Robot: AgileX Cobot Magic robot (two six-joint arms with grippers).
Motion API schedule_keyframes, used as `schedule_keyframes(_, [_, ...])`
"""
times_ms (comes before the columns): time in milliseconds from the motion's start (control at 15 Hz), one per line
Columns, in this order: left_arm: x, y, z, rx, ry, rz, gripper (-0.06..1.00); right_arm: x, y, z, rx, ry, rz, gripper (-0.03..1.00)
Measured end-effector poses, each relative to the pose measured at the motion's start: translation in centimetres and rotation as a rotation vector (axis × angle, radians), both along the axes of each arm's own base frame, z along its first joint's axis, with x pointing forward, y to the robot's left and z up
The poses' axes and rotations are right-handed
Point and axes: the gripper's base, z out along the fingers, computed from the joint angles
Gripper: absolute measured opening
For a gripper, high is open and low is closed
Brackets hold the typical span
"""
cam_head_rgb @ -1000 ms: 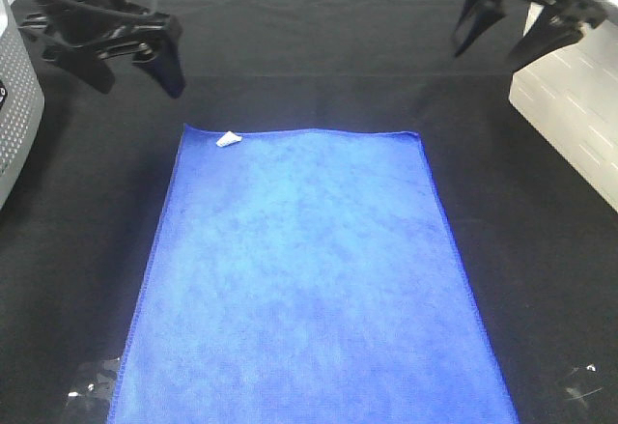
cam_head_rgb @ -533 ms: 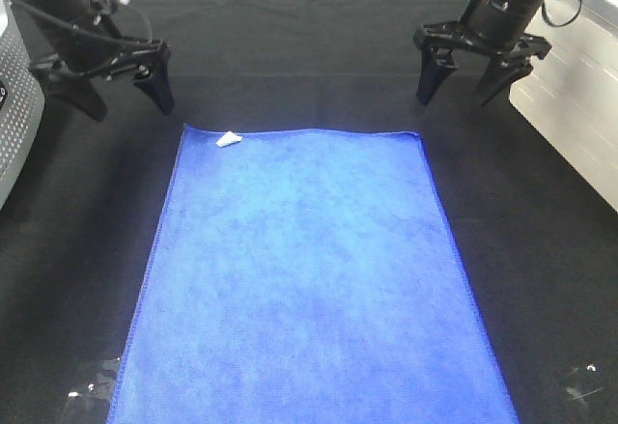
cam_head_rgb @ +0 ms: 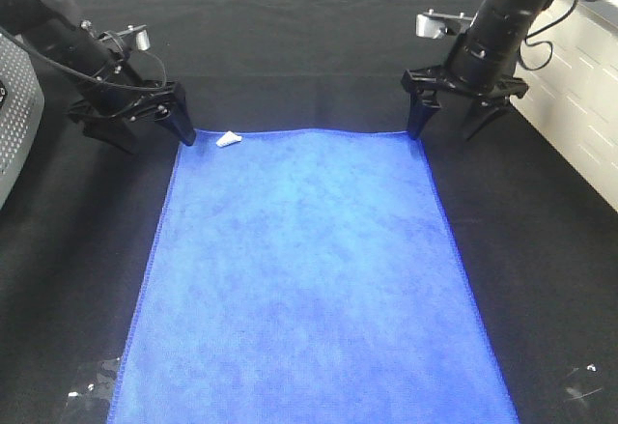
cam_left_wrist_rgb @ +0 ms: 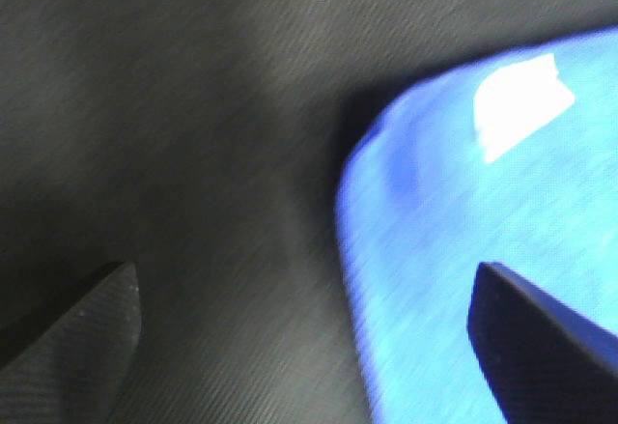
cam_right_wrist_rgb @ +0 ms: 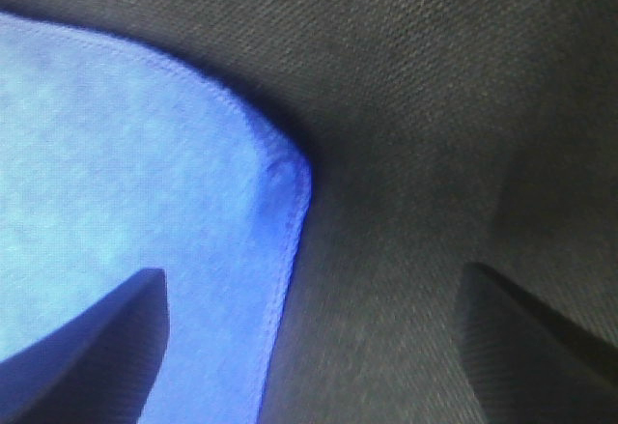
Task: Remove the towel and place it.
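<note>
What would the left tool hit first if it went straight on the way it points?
Likely the towel corner: the left tool straddles it, one finger over the towel near the white tag, the other over the black cloth.

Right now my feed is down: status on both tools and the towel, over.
Left tool open, straddling towel corner by white tag. Right tool open, straddling opposite far corner. Towel flat on black cloth, ungripped. Nothing on it.
</note>
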Motion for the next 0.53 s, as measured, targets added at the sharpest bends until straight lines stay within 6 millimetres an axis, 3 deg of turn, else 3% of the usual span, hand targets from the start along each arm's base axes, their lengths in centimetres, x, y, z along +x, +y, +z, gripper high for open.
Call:
schedule_keyframes(267, [0.3, -0.1, -1.1, -0.02, 0.0, -0.004, 0.86, 0.0, 0.0, -2.6, -0.001, 0.05, 0.0, 0.78])
schedule_keyframes(533, [0.4, -0.1, -1.2, -0.022, -0.009, -0.005, 0.86, 0.2, 0.1, -2.8, 0.01, 0.036, -0.008, 0.78])
